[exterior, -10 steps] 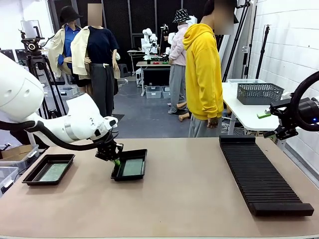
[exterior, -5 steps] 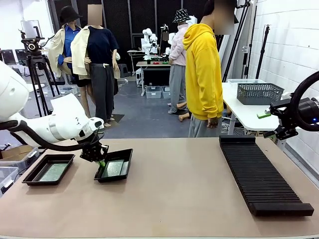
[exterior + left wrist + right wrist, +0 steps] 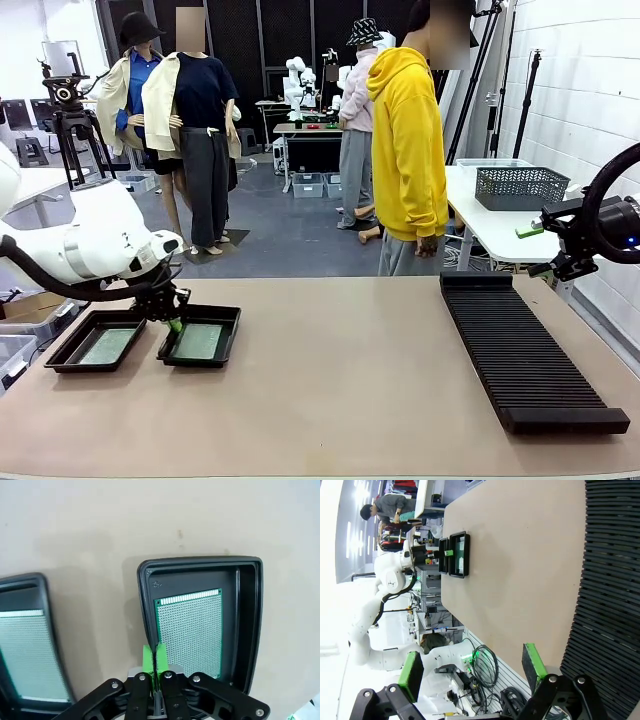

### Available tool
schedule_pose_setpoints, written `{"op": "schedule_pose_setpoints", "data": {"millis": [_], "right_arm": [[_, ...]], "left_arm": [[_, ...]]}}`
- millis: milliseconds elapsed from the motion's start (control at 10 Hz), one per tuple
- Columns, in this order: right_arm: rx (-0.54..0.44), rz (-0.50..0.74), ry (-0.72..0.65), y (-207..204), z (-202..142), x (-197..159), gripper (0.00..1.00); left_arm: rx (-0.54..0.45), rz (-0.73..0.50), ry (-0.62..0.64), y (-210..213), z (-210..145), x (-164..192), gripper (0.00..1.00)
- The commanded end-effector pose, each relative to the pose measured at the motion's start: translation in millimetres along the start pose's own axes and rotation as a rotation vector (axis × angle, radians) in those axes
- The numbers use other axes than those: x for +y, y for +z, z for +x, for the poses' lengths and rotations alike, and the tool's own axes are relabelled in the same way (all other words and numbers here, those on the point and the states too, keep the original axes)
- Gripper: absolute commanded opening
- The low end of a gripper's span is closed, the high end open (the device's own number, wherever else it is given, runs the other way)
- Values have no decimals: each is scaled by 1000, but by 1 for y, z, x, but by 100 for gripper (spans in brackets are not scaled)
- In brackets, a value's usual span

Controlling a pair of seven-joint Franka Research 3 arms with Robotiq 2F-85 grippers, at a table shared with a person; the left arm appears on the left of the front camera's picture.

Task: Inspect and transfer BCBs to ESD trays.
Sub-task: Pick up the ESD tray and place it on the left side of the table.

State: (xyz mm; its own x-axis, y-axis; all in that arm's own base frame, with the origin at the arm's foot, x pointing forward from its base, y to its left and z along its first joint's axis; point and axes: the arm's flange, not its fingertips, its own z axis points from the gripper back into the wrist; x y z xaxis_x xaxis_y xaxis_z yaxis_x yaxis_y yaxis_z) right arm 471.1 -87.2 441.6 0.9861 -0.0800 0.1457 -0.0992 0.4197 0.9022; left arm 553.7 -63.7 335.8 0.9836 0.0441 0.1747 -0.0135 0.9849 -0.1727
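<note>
Low in the left wrist frame, the left gripper (image 3: 155,661) has its green pads pinched tight on the left rim of a black tray (image 3: 247,625). A green board (image 3: 190,632) lies flat on the tray's floor. In the front view that gripper (image 3: 172,322) sits at the middle left, with its tray (image 3: 228,333) just beside a second tray (image 3: 70,346) that holds another board (image 3: 106,345).

The step in hand looks like sliding the loaded tray up alongside its twin. To do it well, keep the tray flat on the table (image 3: 380,400) so the board does not slip. Stop before the two rims knock, then square the long edges before letting go.

At the middle right of the front view the right gripper (image 3: 535,250) hangs above the long ribbed rack (image 3: 525,365). Its fingers are spread wide and hold nothing. Behind the table's far edge stands a person in a yellow hoodie (image 3: 408,150).

Compared with a second ago, the gripped tray has moved left from near the table's middle. The gap to the other tray has nearly closed. The right arm has not moved.
</note>
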Motion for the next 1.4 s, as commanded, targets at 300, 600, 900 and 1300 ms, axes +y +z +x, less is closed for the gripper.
{"op": "schedule_pose_setpoints", "data": {"millis": [300,600,900,1300], "right_arm": [[-8,-12,-5,-2,-3,1,100],[-8,-12,-5,-2,-3,1,100],[-8,-12,-5,-2,-3,1,100],[-8,-12,-5,-2,-3,1,100]], "left_arm": [[20,52,-46,4,-8,32,0],[-8,21,-59,5,-5,38,0],[-5,30,-52,5,-5,39,0],[-2,8,-38,13,-5,41,65]]}}
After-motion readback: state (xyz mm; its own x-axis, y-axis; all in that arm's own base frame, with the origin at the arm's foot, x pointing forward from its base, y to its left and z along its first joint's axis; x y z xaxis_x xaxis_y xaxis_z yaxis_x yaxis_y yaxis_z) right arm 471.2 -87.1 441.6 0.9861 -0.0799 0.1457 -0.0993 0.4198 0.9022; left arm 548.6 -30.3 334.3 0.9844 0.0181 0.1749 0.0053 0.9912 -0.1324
